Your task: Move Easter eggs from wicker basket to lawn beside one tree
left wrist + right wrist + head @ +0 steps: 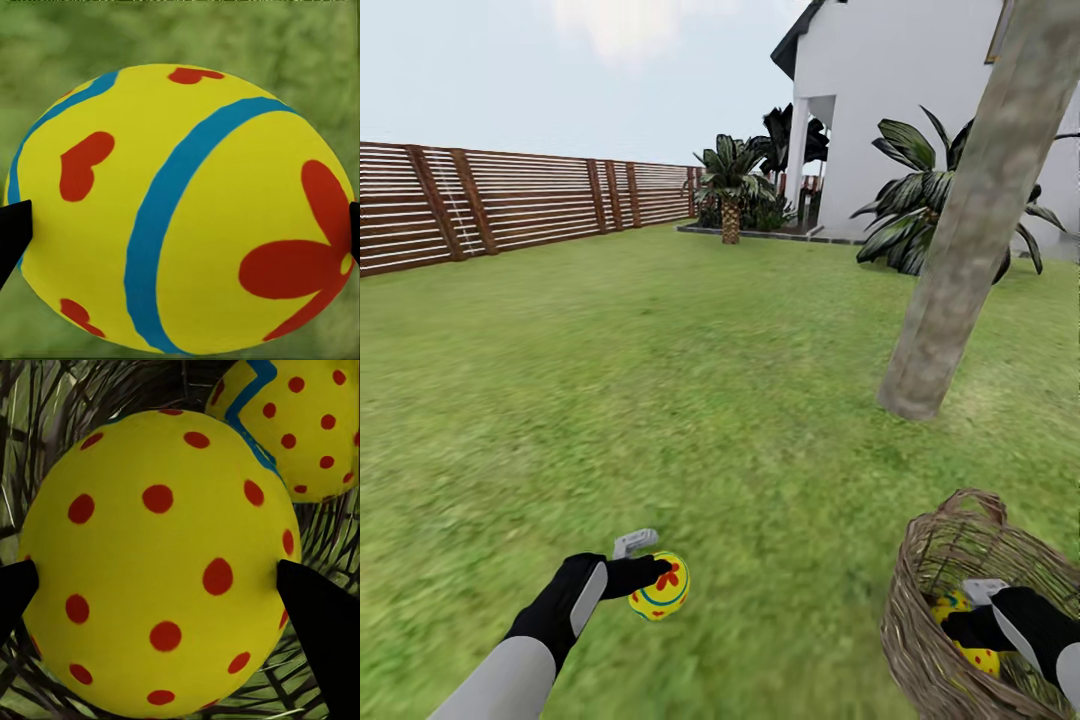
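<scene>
So right now my left gripper [652,572] has its jaws clamped on one Easter egg [660,587], the one with the blue band and red flower marks, held low over the lawn [660,380] out to my left. My right gripper [972,612] is down inside the wicker basket [920,640], jaws pinching the red-dotted egg [157,562], with a third egg [300,427] sitting just behind it in the weave. The tree [960,250] is up ahead on the right, near the basket but well apart from my left egg. What worries me: these eggs are round and slick-looking, and the pads only touch at the sides, so a quick swing could squirt one out and send it rolling. Lifting the right arm could also catch the rim and tip the basket. No brands, labels or writing anywhere I can read, just painted patterns.
</scene>
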